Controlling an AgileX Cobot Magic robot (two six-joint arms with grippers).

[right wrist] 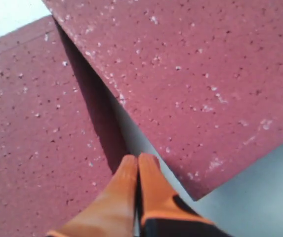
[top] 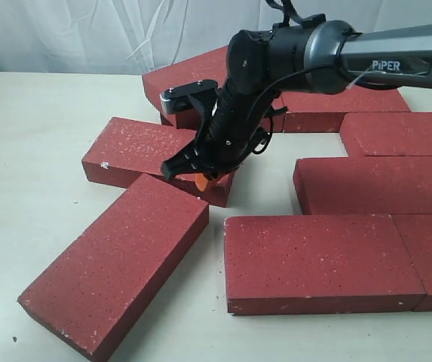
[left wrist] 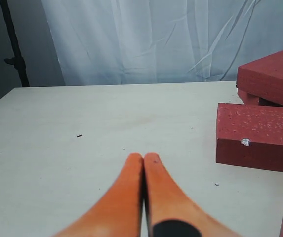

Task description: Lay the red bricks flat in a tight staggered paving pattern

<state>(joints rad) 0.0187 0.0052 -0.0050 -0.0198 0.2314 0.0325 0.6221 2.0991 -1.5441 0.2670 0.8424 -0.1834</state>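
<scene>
Red bricks (top: 317, 260) lie on the worktop (top: 35, 136), several skewed. Right jaws, clenched and empty, point into a gap between two bricks; left jaws clenched, empty too.

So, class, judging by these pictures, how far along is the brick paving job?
Done: the bricks on the right lie flat in staggered rows, though gaps remain. In hand: the right hand, shut, sits at the corner of a skewed brick, apparently nudging it. Left: that one, the angled front brick and the tilted back brick need aligning. The left hand is shut, holding nothing.
</scene>
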